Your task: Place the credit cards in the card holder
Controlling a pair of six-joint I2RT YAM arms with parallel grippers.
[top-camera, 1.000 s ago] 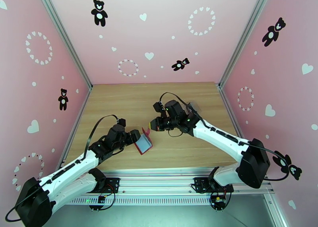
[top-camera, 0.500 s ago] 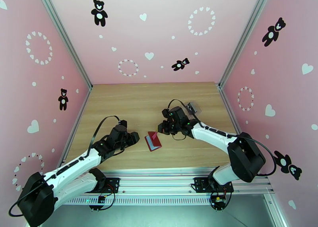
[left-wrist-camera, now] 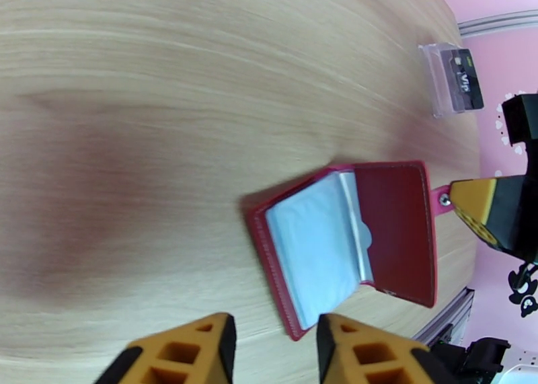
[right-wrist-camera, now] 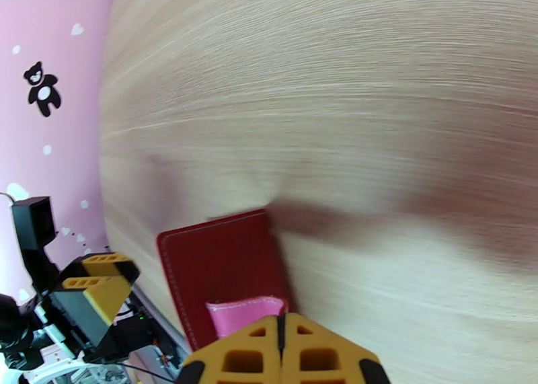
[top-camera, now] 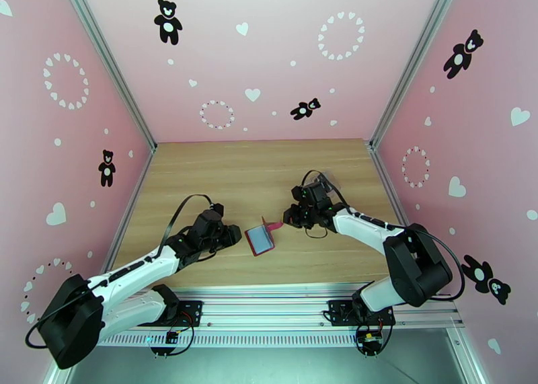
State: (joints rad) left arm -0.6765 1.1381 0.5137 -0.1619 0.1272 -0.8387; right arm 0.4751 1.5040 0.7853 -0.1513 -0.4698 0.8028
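Observation:
The card holder point(left-wrist-camera: 397, 231), a dark red wallet, lies open on the wooden table with its grey clear pockets point(left-wrist-camera: 313, 244) facing up; it also shows in the top view point(top-camera: 259, 240). My right gripper point(right-wrist-camera: 281, 341) is shut on its pink snap tab point(right-wrist-camera: 245, 307), at the wallet's right edge point(top-camera: 277, 224). My left gripper point(left-wrist-camera: 272, 352) is open with nothing between its fingers, just left of the wallet's near corner point(top-camera: 235, 235). One dark credit card point(left-wrist-camera: 469, 79) sits inside a clear plastic case.
The clear plastic case point(top-camera: 327, 180) stands on the table at the back right, behind my right wrist. The wooden table point(top-camera: 228, 170) is walled by pink panels on three sides. A metal rail point(top-camera: 282, 296) runs along the near edge.
My left gripper has let go of the card holder and its jaws have narrowed. My right gripper has drawn the wallet rightward by its tab, and it now lies flat and open.

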